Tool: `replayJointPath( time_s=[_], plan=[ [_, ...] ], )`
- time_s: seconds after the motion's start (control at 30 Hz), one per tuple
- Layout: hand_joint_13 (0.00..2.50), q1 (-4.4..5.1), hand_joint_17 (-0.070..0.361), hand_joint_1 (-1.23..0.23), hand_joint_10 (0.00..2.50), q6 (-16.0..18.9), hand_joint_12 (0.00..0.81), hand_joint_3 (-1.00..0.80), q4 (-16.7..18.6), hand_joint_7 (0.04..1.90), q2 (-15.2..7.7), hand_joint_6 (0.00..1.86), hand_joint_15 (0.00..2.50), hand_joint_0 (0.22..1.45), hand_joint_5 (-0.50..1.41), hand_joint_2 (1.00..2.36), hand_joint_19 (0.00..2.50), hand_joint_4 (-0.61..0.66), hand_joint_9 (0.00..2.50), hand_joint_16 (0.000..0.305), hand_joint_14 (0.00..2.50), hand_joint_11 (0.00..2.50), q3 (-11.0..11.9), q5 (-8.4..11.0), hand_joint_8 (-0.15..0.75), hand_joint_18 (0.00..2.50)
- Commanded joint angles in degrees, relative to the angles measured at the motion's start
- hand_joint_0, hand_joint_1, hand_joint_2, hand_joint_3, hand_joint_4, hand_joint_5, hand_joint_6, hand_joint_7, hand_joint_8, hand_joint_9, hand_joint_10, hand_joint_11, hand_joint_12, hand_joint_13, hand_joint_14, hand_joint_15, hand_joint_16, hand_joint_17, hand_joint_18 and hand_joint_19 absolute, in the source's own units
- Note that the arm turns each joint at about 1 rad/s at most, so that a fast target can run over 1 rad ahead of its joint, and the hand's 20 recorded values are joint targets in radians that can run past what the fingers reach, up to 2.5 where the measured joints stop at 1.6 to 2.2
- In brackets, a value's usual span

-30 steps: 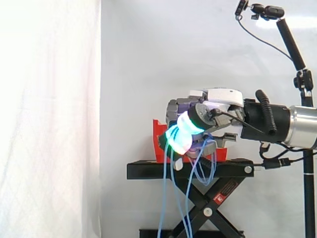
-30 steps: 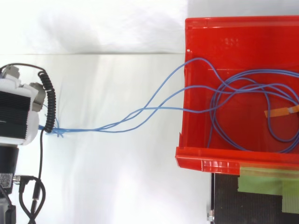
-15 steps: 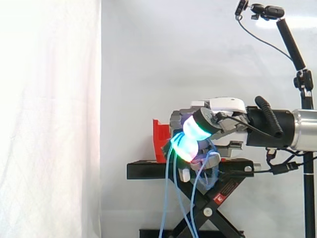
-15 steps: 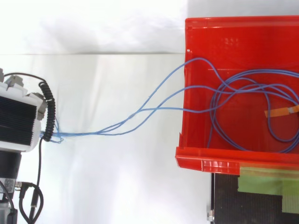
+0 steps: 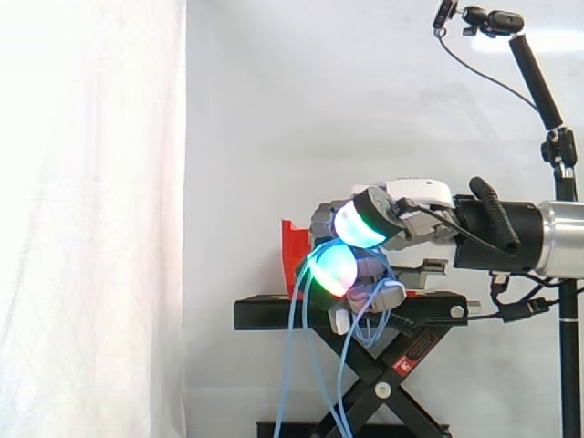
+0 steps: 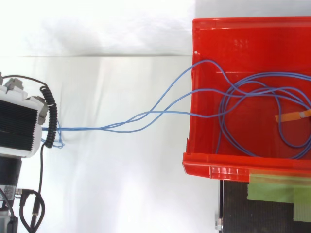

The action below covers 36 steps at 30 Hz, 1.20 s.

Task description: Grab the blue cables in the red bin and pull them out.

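I count one red bin (image 6: pixel 243 34) on one black stand (image 5: pixel 274 313), and a bundle of thin blue cables (image 6: pixel 87 129), of which three strands cross the bin's left wall. One small orange tag (image 6: pixel 291 115) lies among the loops. From above, the cables' long run lies left to right. It goes from coiled loops on the bin floor, over the wall, across open white ground and into the hand (image 6: pixel 19 126) near the left edge, where the strands draw together. From the side, loose lengths hang from the hand straight down past the front of the stand. The hand is closed, with its fingers curled round the cable bundle and two glowing green-cyan pads (image 5: pixel 358 225) stacked close together. It sits in front of the bin, level with its rim.
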Motion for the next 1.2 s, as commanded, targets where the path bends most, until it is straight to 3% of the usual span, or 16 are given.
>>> replayJointPath(
  time_s=[0.0,0.2,0.53,0.73,1.17],
  plan=[
    [1.22,0.0,0.134,-0.66,2.5,0.0,0.353,-1.0,0.04,0.36,0.0,1.12,1.37,0.62,0.35,1.0,0.78,-0.01,0.57,0.059,0.68,1.09,0.03,0.0,0.247,0.85],
    [1.23,0.0,0.141,-0.65,2.5,0.0,0.362,-1.0,0.13,0.35,0.0,1.1,1.33,0.59,0.37,1.0,0.78,0.01,0.58,0.062,0.67,1.06,0.03,-0.09,0.262,0.86],
    [1.27,0.0,0.143,-0.57,2.5,0.0,0.392,-1.0,-0.14,0.5,0.0,0.82,1.36,0.57,0.62,1.0,0.77,0.03,0.69,0.064,0.52,1.12,0.03,-0.09,0.27,0.87],
    [1.28,0.0,0.138,-0.61,2.5,-0.09,0.384,-1.0,-0.14,0.59,0.0,0.68,1.41,0.59,0.73,1.0,0.77,0.02,0.74,0.061,0.36,1.17,0.03,-0.09,0.256,0.86],
    [1.31,0.0,0.109,-0.76,2.5,0.0,0.305,-1.0,-0.22,0.65,0.0,0.76,1.61,0.74,0.78,1.0,0.8,-0.02,0.78,0.048,0.12,1.3,0.03,-0.18,0.203,0.8]
  ],
)
